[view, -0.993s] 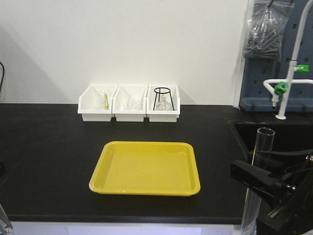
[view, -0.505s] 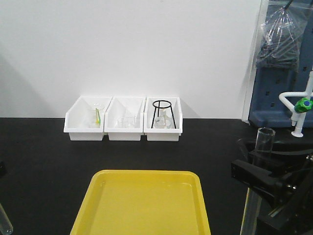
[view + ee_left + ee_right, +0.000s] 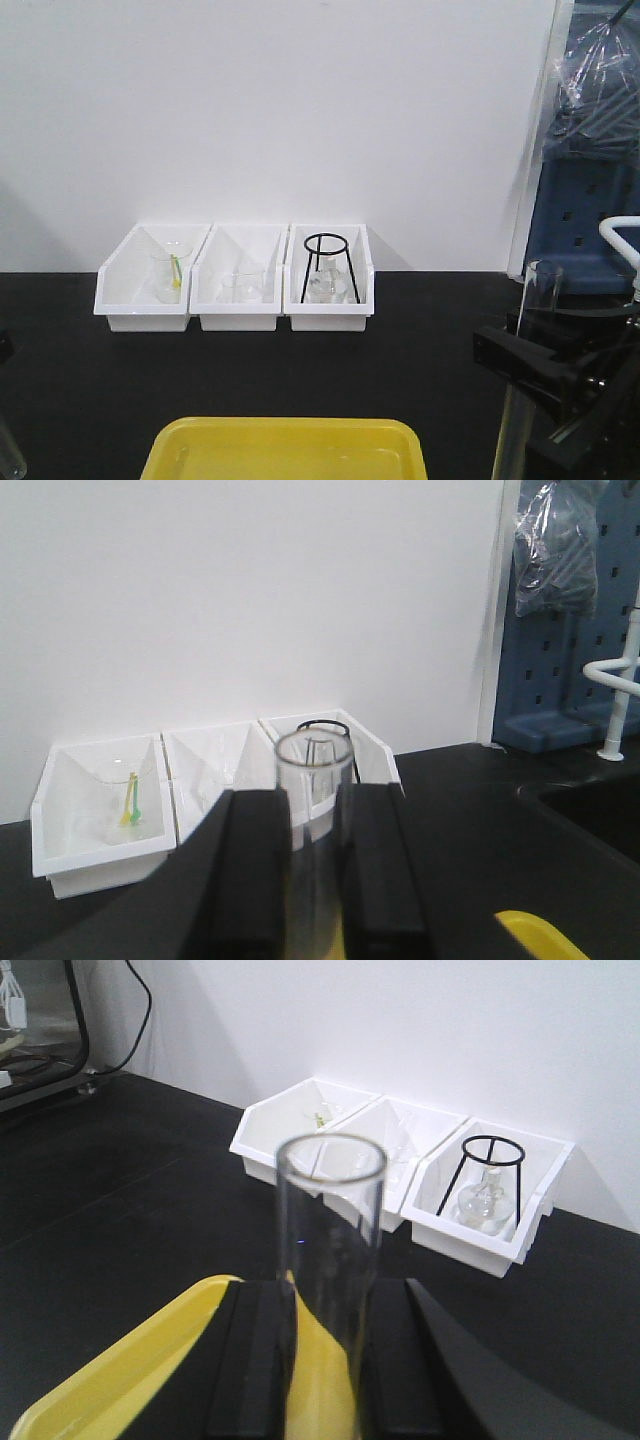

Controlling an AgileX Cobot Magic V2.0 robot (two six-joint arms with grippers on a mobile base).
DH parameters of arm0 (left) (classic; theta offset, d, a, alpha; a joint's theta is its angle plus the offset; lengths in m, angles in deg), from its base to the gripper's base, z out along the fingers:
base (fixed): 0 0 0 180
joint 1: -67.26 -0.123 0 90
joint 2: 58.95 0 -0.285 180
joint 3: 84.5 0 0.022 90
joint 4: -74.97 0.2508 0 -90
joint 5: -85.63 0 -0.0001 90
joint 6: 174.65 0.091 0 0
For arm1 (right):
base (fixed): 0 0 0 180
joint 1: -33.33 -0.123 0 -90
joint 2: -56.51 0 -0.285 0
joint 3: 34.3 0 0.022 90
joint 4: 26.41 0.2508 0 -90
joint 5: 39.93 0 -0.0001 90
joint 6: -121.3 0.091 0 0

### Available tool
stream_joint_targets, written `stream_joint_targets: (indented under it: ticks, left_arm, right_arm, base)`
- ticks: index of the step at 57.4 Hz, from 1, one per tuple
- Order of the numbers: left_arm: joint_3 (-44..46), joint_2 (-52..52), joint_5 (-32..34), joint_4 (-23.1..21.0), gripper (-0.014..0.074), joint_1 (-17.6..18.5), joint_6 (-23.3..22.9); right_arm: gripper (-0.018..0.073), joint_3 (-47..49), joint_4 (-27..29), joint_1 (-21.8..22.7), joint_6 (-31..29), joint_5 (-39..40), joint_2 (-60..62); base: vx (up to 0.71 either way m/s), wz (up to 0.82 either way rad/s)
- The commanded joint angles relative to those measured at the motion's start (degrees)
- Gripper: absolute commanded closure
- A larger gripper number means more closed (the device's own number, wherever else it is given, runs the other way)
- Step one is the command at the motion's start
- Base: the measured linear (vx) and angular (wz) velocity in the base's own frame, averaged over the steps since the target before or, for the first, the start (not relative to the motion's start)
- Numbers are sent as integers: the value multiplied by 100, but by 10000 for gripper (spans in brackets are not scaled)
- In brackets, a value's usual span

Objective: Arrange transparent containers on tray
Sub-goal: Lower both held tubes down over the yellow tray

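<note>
Each gripper holds one clear glass test tube upright. In the left wrist view a test tube (image 3: 313, 780) stands between the black fingers (image 3: 250, 880) of my left gripper (image 3: 315, 890), which is shut on it. My right gripper (image 3: 325, 1360) is shut on a second test tube (image 3: 330, 1230), whose rim rises above the fingers. In the front view this tube (image 3: 541, 290) sticks up from the right gripper (image 3: 535, 365) at the right edge. The yellow tray (image 3: 285, 448) lies at the bottom centre, below and left of the right gripper. A yellow corner of the tray (image 3: 535, 935) also shows beside the left gripper.
Three white bins (image 3: 235, 285) stand against the back wall, holding a beaker (image 3: 171, 272), other glassware and a black ring tripod (image 3: 328, 265). A blue pegboard (image 3: 585, 215) and a white tap pipe (image 3: 620, 228) are at the right. The rounded end of a tube (image 3: 8, 458) shows at the lower left.
The front view has moved in and up: the bins look larger and sit lower left, and the tray has slid to the bottom edge. Both grippers still hold their tubes.
</note>
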Motion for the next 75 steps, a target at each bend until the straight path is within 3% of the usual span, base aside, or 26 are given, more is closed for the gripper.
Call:
stream_joint_targets:
  ticks: [1, 75]
  left_arm:
    - [213, -15, 477, -42, 461, 14, -12]
    - [213, -14, 488, -42, 461, 14, -31]
  right_arm:
    - [445, 223, 32, 35, -63, 443, 42]
    - [445, 223, 48, 35, 8, 405, 29]
  base:
    - [21, -2]
    - [6, -1]
